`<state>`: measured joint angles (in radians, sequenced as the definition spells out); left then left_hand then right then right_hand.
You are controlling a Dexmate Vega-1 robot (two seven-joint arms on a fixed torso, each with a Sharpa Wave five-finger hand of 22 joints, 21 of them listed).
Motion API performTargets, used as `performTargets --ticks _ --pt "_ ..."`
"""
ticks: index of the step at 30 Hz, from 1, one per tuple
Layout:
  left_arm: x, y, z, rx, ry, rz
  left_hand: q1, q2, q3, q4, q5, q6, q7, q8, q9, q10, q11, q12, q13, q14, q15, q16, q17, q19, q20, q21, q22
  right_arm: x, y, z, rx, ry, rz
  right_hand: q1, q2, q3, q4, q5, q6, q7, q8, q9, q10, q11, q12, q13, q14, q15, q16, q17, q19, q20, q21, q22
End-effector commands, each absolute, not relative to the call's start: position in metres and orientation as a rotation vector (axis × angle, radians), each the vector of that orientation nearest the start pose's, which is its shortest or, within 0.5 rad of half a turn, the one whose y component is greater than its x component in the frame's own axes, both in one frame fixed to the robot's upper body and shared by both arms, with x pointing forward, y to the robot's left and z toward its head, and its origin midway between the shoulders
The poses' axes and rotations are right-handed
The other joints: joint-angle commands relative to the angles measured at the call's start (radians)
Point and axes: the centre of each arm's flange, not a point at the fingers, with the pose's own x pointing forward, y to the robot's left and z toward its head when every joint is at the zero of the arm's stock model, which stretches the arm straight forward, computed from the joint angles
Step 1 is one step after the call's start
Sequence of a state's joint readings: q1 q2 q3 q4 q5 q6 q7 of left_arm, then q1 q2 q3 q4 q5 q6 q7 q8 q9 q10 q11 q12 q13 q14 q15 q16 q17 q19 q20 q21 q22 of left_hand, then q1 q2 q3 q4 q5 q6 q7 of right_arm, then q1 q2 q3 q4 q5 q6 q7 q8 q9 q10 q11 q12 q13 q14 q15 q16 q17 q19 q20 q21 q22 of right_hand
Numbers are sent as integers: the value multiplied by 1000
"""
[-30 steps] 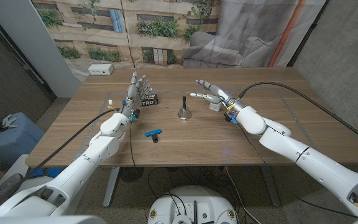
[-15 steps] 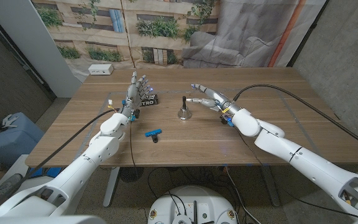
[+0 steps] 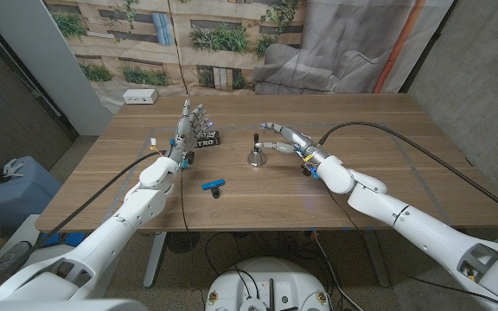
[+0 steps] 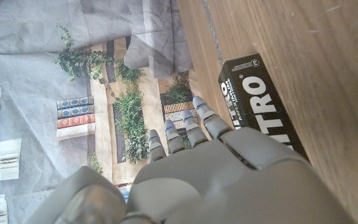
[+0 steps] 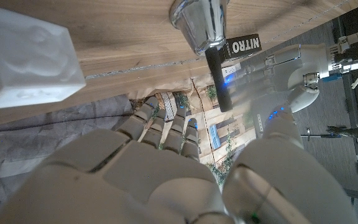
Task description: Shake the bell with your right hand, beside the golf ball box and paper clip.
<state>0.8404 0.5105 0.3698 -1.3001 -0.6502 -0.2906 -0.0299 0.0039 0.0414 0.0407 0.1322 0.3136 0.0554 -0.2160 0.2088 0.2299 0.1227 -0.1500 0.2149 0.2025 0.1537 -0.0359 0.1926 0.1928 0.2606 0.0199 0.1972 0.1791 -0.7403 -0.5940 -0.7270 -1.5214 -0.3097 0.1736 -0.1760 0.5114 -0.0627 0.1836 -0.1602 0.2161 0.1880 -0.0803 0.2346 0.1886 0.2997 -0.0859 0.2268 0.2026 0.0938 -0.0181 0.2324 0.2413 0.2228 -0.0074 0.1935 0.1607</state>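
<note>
A small silver bell (image 3: 254, 155) with a black upright handle stands mid-table; in the right wrist view the bell (image 5: 199, 25) shows just beyond my fingertips. My right hand (image 3: 282, 140) hovers close to its right side, fingers spread and holding nothing, thumb and fingertips a short way from the handle. The black golf ball box (image 3: 207, 136) lies to the bell's left, and its lettered side (image 4: 263, 102) appears in the left wrist view. My left hand (image 3: 188, 125) stands upright against that box, fingers apart and empty. A blue paper clip (image 3: 213, 184) lies nearer the front edge.
A white box (image 3: 140, 96) sits at the table's back left corner. A black cable (image 3: 405, 130) trails over the right part of the table from my right arm. Bare wood (image 3: 258, 199) stretches in front of the bell.
My right hand has moved left toward the bell, from a short way off to close beside its handle. The left hand, box, clip and bell have not moved.
</note>
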Motion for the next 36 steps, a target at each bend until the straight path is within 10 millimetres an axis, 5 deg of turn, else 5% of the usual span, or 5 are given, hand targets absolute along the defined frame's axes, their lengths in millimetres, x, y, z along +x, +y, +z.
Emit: performTargets --ticks 1,25,36 --pt "653 290 -28 -42 -593 -206 -1 12 0 7 7 0 -6 6 4 3 -6 6 5 9 -98 6 5 7 1 7 6 622 -123 -47 -1017 -816 255 19 8 7 -1 12 35 -1 15 5 37 -6 8 3 24 -12 11 -3 27 -5 7 5" --pt "653 290 -28 -42 -593 -207 -1 12 0 7 7 -1 -6 6 4 3 -6 6 5 9 -97 6 5 8 1 7 6 633 -118 -59 -970 -824 220 101 15 31 -2 32 196 -26 74 9 208 -34 26 5 149 -73 56 -12 111 -30 3 4" --pt "653 290 -28 -42 -593 -207 -1 12 0 7 7 -1 -6 5 4 4 -5 6 5 10 -98 6 5 8 1 7 6 632 -113 -61 -935 -840 206 138 23 40 -1 36 274 -46 102 9 286 -75 30 3 207 -101 79 -13 144 -46 2 4"
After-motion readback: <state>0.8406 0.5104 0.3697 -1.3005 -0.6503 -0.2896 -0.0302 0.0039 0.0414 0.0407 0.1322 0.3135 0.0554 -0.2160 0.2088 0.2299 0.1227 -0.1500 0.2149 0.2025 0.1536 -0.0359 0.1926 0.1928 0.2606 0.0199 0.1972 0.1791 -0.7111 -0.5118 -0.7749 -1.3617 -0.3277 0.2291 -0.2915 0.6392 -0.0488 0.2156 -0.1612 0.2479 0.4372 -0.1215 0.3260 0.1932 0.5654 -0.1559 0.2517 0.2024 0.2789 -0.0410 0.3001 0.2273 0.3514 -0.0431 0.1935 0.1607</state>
